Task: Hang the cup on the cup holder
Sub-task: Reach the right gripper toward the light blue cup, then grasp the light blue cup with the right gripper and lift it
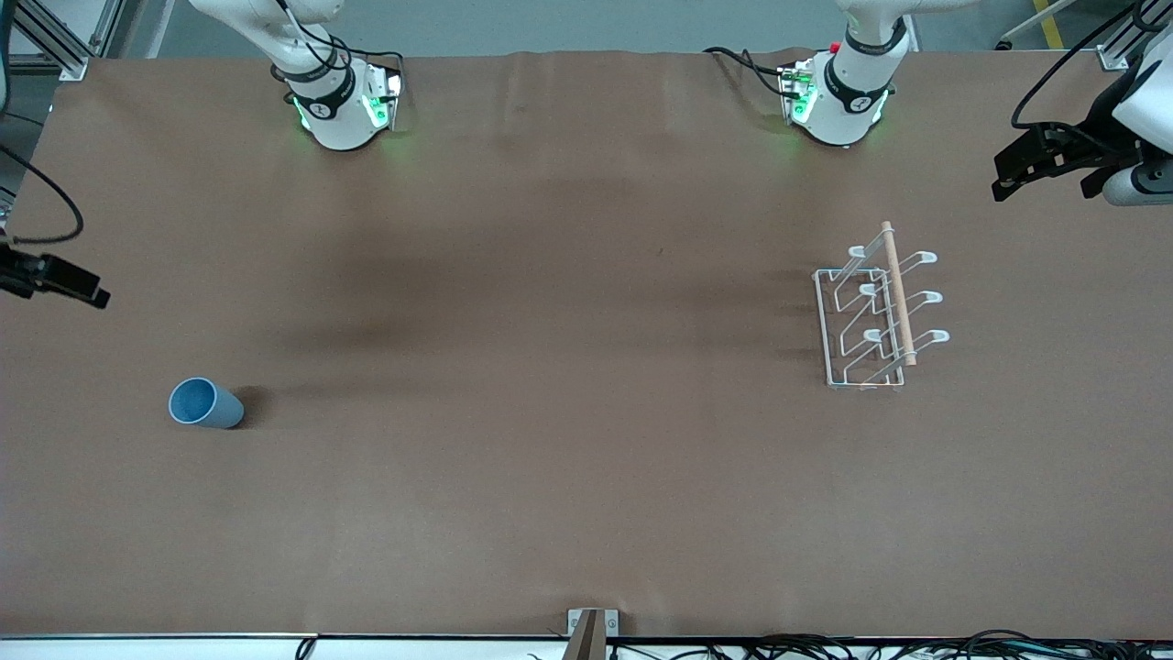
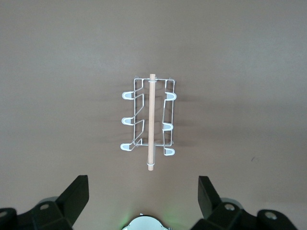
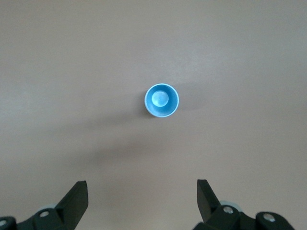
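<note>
While the left arm waits high above the table and the right arm moves fast, nothing is held by either of them. At the left edge of the front view, a little above the middle, the right gripper (image 1: 57,278) shows only as a dark block, and over the brown table (image 1: 550,412) it hangs toward the right arm's end. Its own wrist view shows its two black fingers (image 3: 76,199) standing wide apart with nothing between them.

In the lower left part of the front view stands the light-blue cup (image 1: 205,403), upright on the table with its open mouth up. The right wrist view looks straight down into the cup (image 3: 162,100), so its round bottom is visible inside.

In the right part of the front view, around middle height, stands the white wire cup holder (image 1: 866,316), well apart from the cup. Its prongs with looped tips point out to both sides, and a light wooden dowel (image 1: 898,291) lies along its top. No cup hangs on it.

At the upper right edge of the front view the left gripper (image 1: 1054,163) hangs over the left arm's end of the table. In the left wrist view its fingers (image 2: 76,197) are spread wide and empty, with the cup holder (image 2: 149,117) below on the table.
</note>
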`<state>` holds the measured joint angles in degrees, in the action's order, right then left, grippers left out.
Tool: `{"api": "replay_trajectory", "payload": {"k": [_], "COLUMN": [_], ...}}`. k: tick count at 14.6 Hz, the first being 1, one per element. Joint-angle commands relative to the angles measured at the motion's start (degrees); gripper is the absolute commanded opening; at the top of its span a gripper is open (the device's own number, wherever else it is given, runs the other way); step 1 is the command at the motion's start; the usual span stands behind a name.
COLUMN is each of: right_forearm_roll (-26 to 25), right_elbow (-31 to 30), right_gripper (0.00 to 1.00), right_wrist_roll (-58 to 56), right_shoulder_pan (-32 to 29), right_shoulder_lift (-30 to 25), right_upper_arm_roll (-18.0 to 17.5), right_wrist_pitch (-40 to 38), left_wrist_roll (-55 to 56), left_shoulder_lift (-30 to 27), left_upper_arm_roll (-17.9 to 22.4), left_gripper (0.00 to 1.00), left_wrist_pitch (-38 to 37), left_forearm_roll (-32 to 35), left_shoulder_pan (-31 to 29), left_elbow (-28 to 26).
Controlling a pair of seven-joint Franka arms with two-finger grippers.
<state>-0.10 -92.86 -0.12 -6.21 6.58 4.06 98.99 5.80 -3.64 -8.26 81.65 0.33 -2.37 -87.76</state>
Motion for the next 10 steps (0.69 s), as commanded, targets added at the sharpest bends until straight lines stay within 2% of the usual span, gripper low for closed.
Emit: {"api": "replay_trajectory", "payload": {"k": [1,5,7,10], "right_forearm_roll": [0.62,1.06,4.39,5.46], "right_elbow": [-0.84,-0.84,-1.01,-1.01], "right_gripper": [0.99,0.98,0.98,0.97], "right_wrist_roll": [-1.54,-6.38,-6.47,-6.56], "right_shoulder_pan": [-4.50,-6.97,-7.24,-6.97], "right_shoulder_lift": [5.79,15.46,19.86,23.47], "right_upper_arm_roll": [-0.72,-0.81,-0.81,-0.90], "right_wrist_pitch": [5.13,13.58,17.27,19.04], "left_wrist_roll": [-1.06,-0.88,-0.88,-0.97], "left_shoulder_lift": [0.74,1.09,1.71,2.50], "left_upper_arm_roll": [0.00,-0.09,-0.09,-0.17], "left_gripper": [1.00,1.00,1.00,1.00], "left_wrist_pitch": [-0.62,-0.53,-0.53,-0.53], "left_forearm_roll": [-0.69,-0.69,-0.69,-0.69], "left_shoulder_pan": [-0.09,0.26,0.26,0.17], "left_elbow": [1.27,1.36,2.06,3.12]}}
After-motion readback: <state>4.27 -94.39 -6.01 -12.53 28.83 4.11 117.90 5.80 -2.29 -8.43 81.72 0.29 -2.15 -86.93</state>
